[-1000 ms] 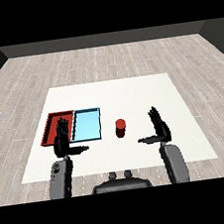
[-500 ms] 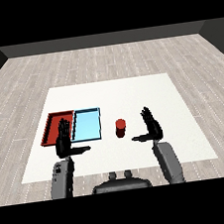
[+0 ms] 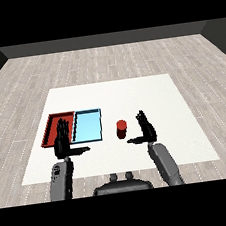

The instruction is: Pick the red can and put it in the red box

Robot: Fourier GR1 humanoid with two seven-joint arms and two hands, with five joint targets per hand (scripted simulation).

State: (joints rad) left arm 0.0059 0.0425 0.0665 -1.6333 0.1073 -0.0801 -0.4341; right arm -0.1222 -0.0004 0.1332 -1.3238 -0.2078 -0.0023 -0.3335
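One red can (image 3: 121, 129), upright beside the light blue tray (image 3: 87, 126); right hand (image 3: 147, 131) held spread just beside it (presumably to grasp). Left hand (image 3: 63, 142) likewise spread, over red tray (image 3: 52, 128).

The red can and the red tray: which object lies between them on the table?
In the head view, the light blue tray lies between the red can and the red tray. A strip of bare white table separates it from the can.

Left hand (image 3: 63, 142): fingers straight, pointing forward, thumb out toward centre; grey forearm rising from lower left. Right hand (image 3: 146, 129): fingers straight, thumb extended inward; grey forearm angled in from lower right. Both hold nothing.
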